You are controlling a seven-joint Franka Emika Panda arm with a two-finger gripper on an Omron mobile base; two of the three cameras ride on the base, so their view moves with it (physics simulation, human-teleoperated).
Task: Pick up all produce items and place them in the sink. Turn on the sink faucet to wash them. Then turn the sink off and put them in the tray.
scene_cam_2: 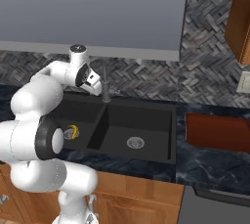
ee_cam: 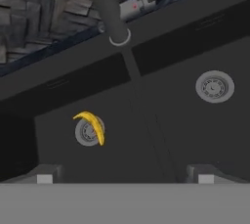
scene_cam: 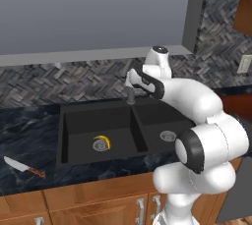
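Note:
A small yellow banana (scene_cam: 102, 141) (ee_cam: 93, 125) lies on the round silver drain of the left basin of the black double sink (scene_cam: 118, 116) (scene_cam_2: 146, 115) (ee_cam: 171, 135). Most of it is visible beside my arm in the right base view. The dark grey faucet (ee_cam: 110, 12) (scene_cam_2: 104, 87) stands upright behind the divider between the basins. I see no water running. My gripper (ee_cam: 124, 176) (scene_cam_2: 94, 86) hovers above the sink just in front of the faucet, looking down into both basins, open with nothing between its fingers. The reddish-brown tray (scene_cam_2: 217, 132) lies on the counter right of the sink.
A red-handled knife (scene_cam: 22, 165) rests on the black marbled counter (scene_cam: 29, 130) left of the sink. The right basin has only its drain (scene_cam_2: 135, 143). A herringbone tile wall (scene_cam_2: 210, 66) rises behind the faucet, and wooden cabinets (scene_cam: 88, 202) run below the counter.

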